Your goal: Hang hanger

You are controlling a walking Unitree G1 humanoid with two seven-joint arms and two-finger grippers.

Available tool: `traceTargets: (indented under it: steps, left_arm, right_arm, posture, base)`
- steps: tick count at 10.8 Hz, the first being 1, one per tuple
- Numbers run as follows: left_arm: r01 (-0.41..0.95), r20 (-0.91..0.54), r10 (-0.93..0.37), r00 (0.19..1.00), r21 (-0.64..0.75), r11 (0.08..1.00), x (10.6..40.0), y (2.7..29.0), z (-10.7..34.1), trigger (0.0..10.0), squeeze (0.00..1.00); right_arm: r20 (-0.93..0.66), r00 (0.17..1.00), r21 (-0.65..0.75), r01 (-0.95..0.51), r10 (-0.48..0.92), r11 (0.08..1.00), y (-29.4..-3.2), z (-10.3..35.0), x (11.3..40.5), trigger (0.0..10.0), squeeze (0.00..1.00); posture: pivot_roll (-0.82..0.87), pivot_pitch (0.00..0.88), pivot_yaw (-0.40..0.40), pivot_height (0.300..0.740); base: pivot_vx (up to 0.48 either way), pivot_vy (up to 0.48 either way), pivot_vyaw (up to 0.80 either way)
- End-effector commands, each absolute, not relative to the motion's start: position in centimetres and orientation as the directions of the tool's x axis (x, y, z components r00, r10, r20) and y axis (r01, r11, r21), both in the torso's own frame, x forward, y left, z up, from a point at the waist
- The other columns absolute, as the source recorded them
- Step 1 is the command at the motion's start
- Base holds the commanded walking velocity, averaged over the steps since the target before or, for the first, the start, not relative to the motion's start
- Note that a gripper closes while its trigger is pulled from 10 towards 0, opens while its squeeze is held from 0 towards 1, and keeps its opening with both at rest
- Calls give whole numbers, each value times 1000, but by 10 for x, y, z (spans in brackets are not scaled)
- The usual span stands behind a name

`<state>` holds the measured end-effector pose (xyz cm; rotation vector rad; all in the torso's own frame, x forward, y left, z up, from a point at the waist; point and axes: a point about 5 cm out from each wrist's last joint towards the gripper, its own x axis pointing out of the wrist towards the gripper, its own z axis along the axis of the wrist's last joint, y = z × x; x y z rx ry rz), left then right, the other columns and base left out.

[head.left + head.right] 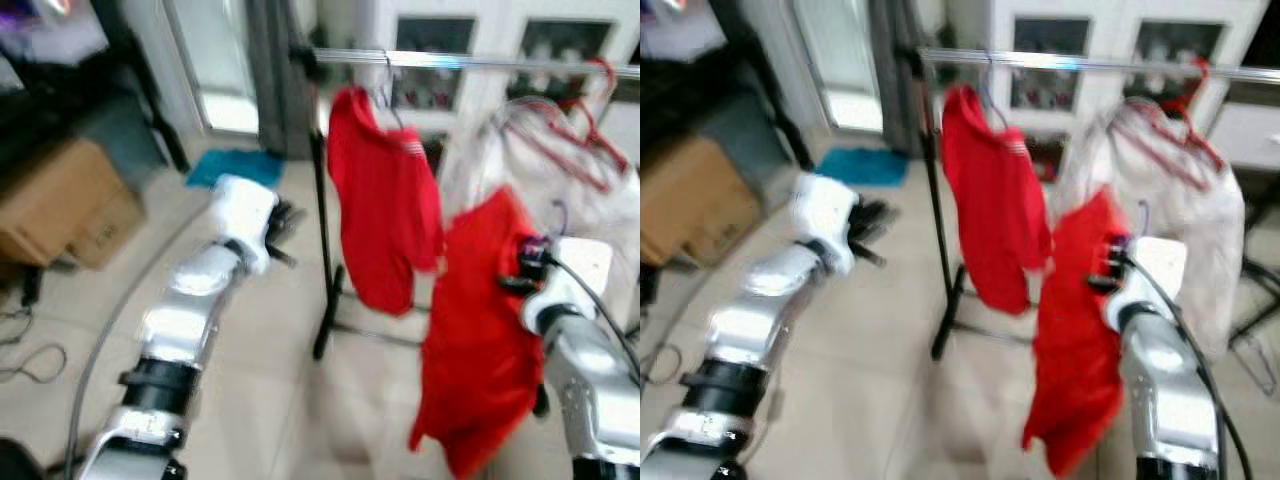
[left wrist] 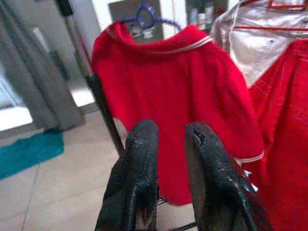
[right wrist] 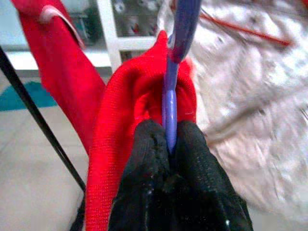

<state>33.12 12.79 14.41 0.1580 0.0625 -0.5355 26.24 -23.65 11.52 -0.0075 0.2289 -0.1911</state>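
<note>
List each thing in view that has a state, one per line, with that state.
Right gripper: shut on the purple hanger.
Purple hanger: carrying a red shirt, held below the rail, not yet hung.
Held red shirt: draped on that hanger, dangling.
Left gripper: slightly open, holding nothing.
Other red shirt: hanging on the rail.
Rail: horizontal, on a black stand.
White garment: hanging on a red hanger.

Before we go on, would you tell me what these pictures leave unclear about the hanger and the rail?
- Purple hanger: its hook tip is cut off by the right wrist view's top edge; the shoulders are hidden inside the red shirt.
- Right gripper: in the eye views, it is blurred.
- Rail: blurred; its right end runs off the frame.
- Cabinet shelves: contents too blurred to identify.
</note>
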Motion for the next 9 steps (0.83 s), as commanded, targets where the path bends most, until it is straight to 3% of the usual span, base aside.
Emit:
traceTargets:
  steps: [1,9]
  left_arm:
    - [483,-111,-471,875,146,863,333,142,146,10000,0]
    - [516,-105,-505,857,148,844,334,136,147,10000,0]
  right_arm:
    - [-165,973,-15,158,-159,987,-228,127,268,10000,0]
    - [-133,980,-46,142,-147,989,-233,134,278,10000,0]
  posture:
    - [5,0,64,740]
    - [8,0,56,740]
  base:
    - [405,0,0]
    - [406,0,0]
